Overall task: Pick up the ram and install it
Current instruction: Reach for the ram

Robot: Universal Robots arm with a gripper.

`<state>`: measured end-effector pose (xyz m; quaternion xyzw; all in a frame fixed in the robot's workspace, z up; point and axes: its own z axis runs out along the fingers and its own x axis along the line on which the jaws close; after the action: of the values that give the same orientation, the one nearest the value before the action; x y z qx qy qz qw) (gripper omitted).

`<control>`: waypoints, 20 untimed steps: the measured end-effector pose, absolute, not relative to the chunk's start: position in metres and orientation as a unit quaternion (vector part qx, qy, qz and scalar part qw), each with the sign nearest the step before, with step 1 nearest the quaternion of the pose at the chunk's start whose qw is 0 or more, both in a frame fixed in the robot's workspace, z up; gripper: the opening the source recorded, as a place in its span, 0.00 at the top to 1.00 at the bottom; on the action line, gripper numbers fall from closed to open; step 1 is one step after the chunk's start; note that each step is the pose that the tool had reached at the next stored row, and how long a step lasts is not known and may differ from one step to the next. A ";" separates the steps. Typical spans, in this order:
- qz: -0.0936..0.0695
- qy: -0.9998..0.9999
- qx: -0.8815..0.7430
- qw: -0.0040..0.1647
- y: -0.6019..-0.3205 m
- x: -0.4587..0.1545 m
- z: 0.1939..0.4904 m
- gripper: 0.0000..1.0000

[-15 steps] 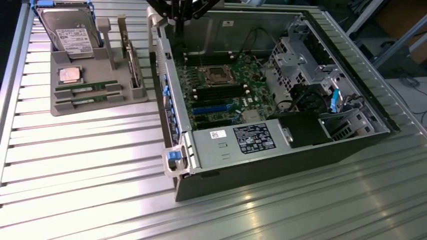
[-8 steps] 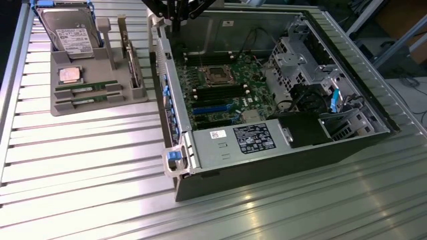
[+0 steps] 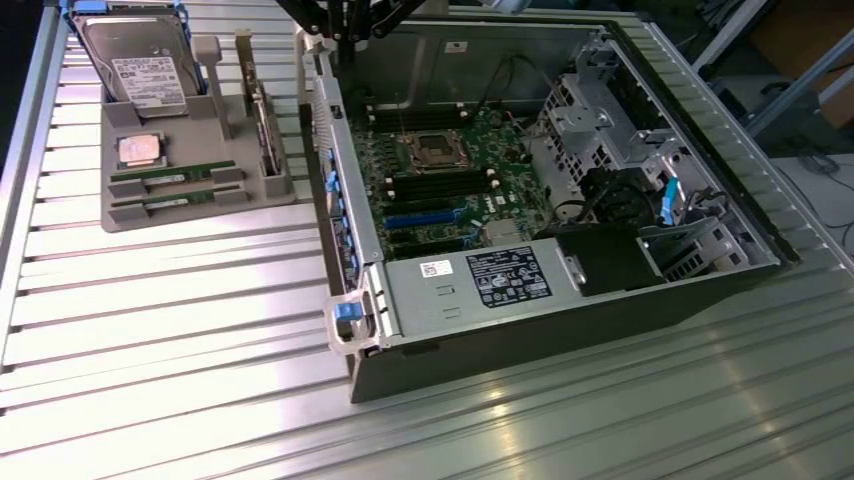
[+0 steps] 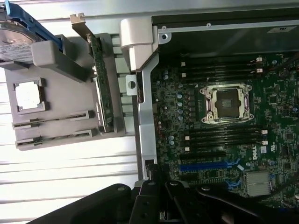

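Desk: ribbed metal, carrying an open computer case with its motherboard exposed and memory slots unoccupied. A grey parts holder stands just beside the case, on the exterior view's left. Tool: hangs above the case wall nearest the holder, pressed together, pinching nothing. Ram stick and its twin: seated in the holder, well apart from the tool toward the exterior view's left, long axes parallel, running across that view. Judgement: pick-up not yet begun
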<state>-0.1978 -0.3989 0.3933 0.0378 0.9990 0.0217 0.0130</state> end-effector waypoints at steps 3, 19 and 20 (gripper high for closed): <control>0.022 0.999 0.038 0.013 -0.399 -0.200 0.393 0.90; 0.022 0.999 0.038 0.013 -0.399 -0.214 0.393 0.90; 0.022 0.999 0.038 0.013 -0.399 -0.215 0.393 0.90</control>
<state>-0.2152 -0.3989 0.3933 0.0379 0.9990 0.0217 0.0131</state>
